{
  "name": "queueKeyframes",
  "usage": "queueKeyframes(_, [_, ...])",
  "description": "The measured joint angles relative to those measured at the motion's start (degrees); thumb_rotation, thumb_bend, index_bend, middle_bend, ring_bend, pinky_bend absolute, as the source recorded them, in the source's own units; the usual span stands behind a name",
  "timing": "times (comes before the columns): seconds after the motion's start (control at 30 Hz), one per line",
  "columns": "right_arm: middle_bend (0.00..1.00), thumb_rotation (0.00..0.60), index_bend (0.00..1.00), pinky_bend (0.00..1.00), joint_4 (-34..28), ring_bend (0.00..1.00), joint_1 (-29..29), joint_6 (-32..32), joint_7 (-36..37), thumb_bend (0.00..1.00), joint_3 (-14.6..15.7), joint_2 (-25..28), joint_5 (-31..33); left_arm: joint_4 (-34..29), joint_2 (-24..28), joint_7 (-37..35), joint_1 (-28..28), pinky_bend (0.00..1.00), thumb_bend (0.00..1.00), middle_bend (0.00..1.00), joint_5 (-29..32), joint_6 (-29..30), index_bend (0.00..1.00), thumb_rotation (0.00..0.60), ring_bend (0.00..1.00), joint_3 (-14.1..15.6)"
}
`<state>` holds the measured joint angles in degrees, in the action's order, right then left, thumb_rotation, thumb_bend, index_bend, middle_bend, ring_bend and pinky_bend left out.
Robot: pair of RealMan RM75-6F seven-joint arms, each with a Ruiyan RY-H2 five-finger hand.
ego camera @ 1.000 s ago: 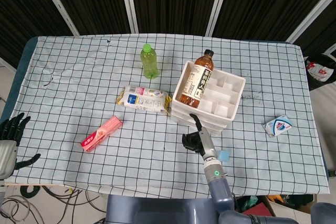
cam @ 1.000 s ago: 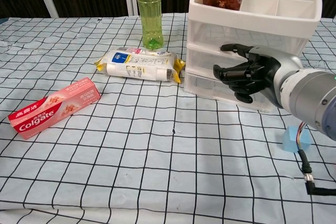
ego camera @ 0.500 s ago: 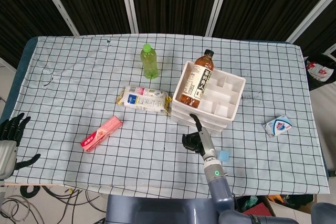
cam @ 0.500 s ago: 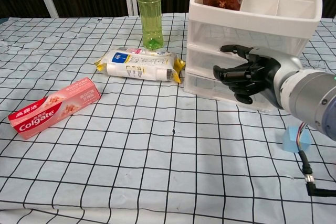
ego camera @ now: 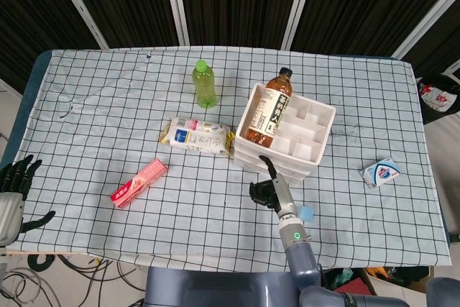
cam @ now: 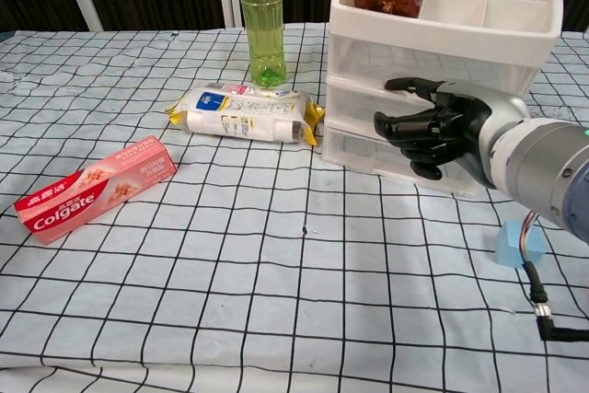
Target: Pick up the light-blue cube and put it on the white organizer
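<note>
The light-blue cube [cam: 518,245] sits on the checked cloth [cam: 276,255] — near the right hand [cam: 433,128], below and to its right, untouched. That hand hovers before the white organizer [cam: 442,43], fingers spread, holding nothing — the left hand [ego camera: 14,181] rests open too.

The right hand [cam: 431,128] is black with shiny dark fingers, and it sits on a round silver-grey wrist. A thin black cable with coloured wires hangs under that wrist, and from above a small green light glows on the grey arm. The left hand [ego camera: 16,177] is black too, on a pale grey wrist.
</note>
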<state>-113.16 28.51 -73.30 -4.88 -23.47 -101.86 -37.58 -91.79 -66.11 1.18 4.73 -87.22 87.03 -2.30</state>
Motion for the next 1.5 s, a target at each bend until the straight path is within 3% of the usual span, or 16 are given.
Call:
queueKeyframes(0.43, [0.88, 0.6, 0.03, 0.89, -1.0, 0.92, -0.2, 0.4, 0.4, 0.51, 0.7, 0.2, 0.2, -0.1, 0.0, 0.2, 0.0, 0.0, 0.03, 0.0, 0.1, -0.1, 0.0, 0.6, 0.0, 0.0])
queueKeyframes(1.5, [0.87, 0.6, 0.0, 0.89, -7.7, 0.91, -2.4, 1.8, -0.4, 0.51, 7.0, 4.2, -3.2, 0.3, -0.3, 0.5, 0.2, 0.0, 0.03, 0.0, -0.3, 0.2, 0.0, 0.6, 0.0, -0.2])
